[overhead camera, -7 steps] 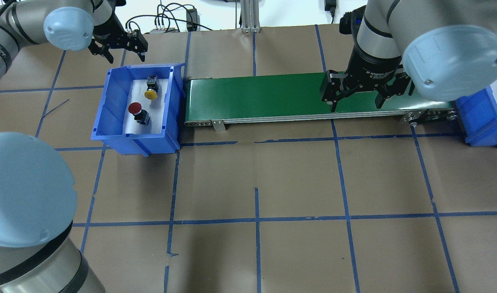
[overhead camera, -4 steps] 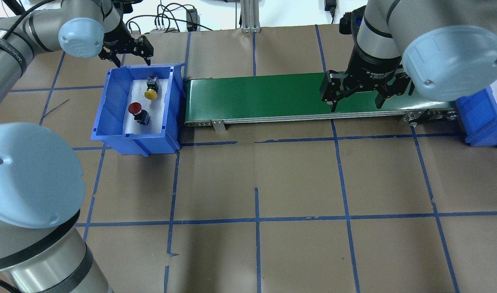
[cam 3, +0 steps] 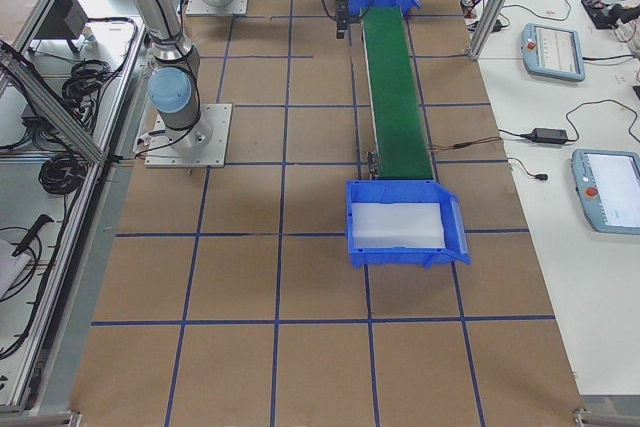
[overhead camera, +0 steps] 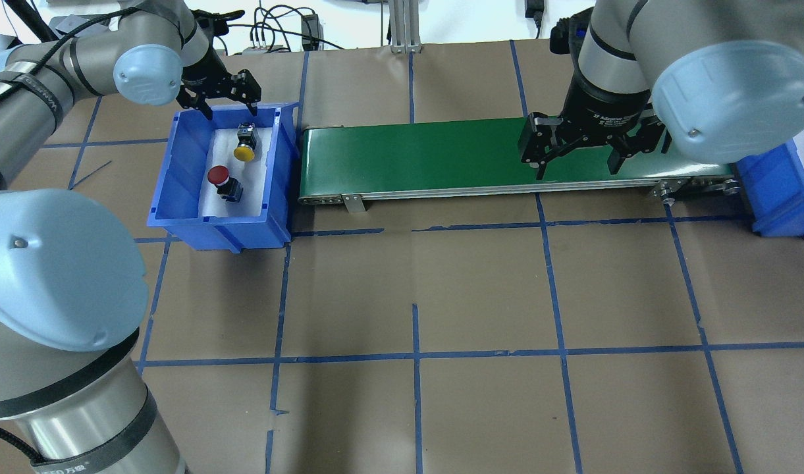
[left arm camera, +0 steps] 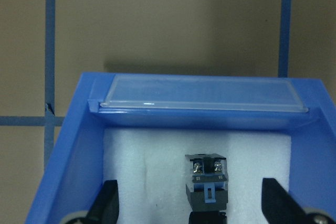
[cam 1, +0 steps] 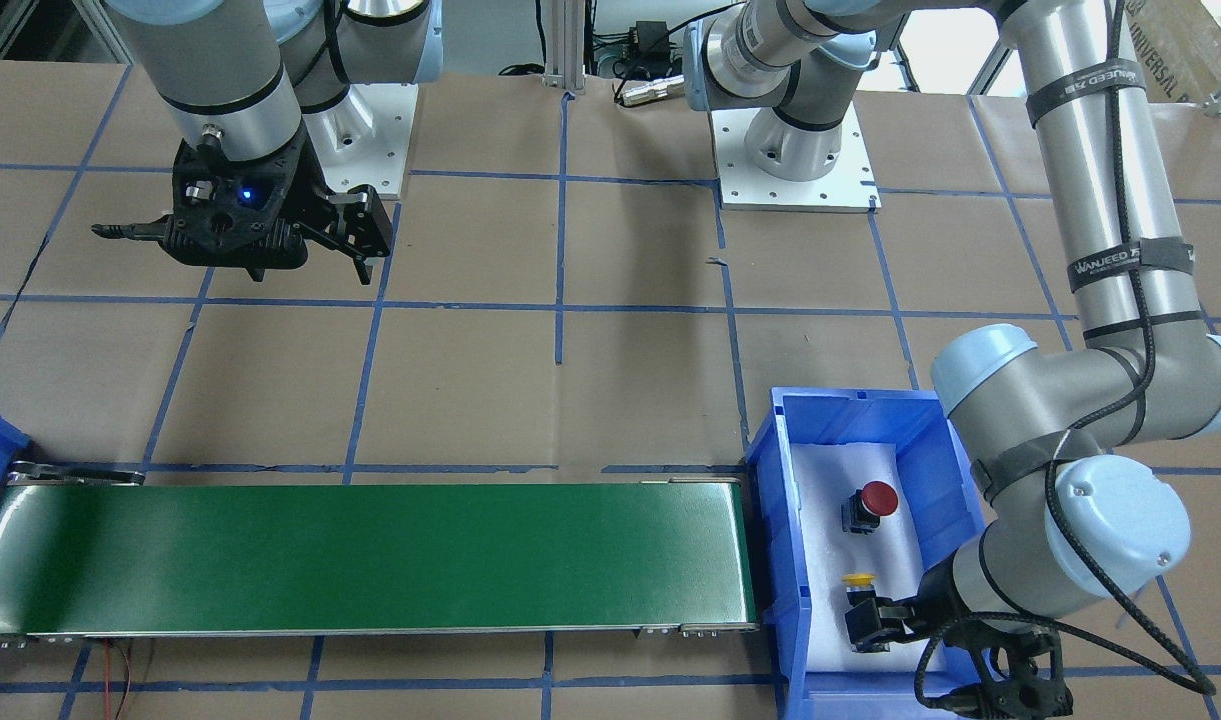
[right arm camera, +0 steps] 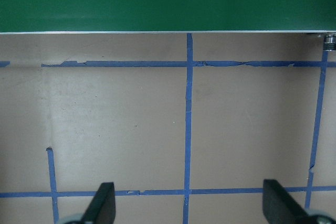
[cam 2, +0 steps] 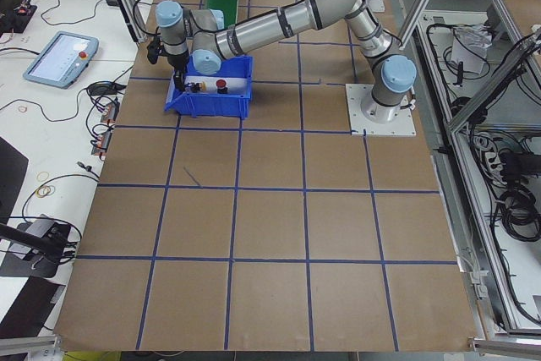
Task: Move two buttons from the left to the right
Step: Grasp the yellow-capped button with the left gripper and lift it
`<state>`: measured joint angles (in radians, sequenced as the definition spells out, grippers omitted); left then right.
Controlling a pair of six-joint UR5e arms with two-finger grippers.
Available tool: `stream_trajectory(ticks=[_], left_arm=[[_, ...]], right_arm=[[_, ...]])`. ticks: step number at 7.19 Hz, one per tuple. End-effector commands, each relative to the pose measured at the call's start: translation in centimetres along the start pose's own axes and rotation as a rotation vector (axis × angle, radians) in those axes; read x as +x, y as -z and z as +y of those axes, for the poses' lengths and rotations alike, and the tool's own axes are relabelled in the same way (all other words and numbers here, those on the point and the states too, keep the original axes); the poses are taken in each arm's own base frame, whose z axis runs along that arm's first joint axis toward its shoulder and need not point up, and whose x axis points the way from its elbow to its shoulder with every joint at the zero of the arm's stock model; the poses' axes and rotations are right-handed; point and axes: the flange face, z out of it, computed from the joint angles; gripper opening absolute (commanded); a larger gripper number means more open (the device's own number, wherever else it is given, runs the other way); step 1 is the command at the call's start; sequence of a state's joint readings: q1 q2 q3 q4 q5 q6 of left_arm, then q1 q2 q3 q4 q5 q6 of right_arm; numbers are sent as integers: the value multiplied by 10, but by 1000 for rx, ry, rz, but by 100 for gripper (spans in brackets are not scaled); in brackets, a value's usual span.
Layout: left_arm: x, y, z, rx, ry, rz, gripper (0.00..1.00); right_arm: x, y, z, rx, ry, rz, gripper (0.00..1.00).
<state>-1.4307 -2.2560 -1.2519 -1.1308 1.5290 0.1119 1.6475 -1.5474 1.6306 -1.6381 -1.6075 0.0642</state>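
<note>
Left gripper (overhead camera: 229, 105) was spread wide and empty, over the far end of the blue bin (overhead camera: 178, 197). Yellow button (overhead camera: 243, 146) lay below it, in line between its fingers. Red button (overhead camera: 220, 180) lay past that, robot-side. Right gripper (overhead camera: 577, 168) was wide and empty over the bare table, robot-side of the green conveyor (overhead camera: 408, 158).

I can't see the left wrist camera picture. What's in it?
A button lies on white foam in a blue bin, seen between the fingers of the open left gripper. Beyond is brown table with blue tape lines.
</note>
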Motion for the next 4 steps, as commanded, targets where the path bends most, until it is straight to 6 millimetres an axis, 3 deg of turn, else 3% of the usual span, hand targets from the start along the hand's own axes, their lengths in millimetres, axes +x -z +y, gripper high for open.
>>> stream_trajectory(ticks=[1,4], left_arm=[[3,-13,4,-23,-1,4,95],[3,-26,8,-44,1,6,93]], right_arm=[[0,1,0,4,-2,0,100],[0,1,0,4,-2,0,100]])
